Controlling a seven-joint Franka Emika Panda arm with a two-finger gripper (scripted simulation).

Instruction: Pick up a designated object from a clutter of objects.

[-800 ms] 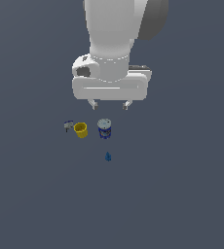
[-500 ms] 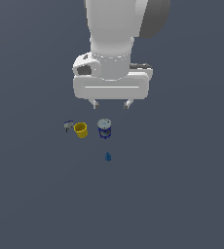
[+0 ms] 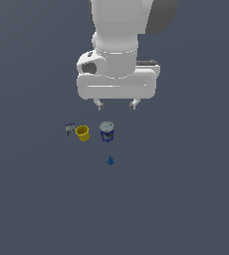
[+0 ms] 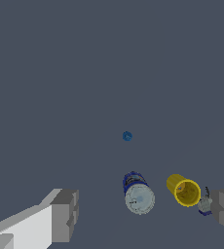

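The blue can (image 3: pixel 106 132) with a silver-grey top stands upright on the dark floor, between a yellow cup (image 3: pixel 82 133) and open floor. It also shows in the wrist view (image 4: pixel 138 193). My gripper (image 3: pixel 116 104) hangs well above and just behind the can, open and empty, its fingers (image 4: pixel 63 214) spread wide. A small grey-blue gadget (image 3: pixel 69 129) sits beside the cup on the exterior view's left. A tiny blue piece (image 3: pixel 110 160) lies in front of the can.
The yellow cup (image 4: pixel 184 190) and gadget (image 4: pixel 204 203) stand close to the can. The tiny blue piece (image 4: pixel 127 136) lies apart. A plain dark grey floor (image 3: pixel 186 189) surrounds them.
The arm has shifted slightly towards the exterior view's right. The objects have not moved.
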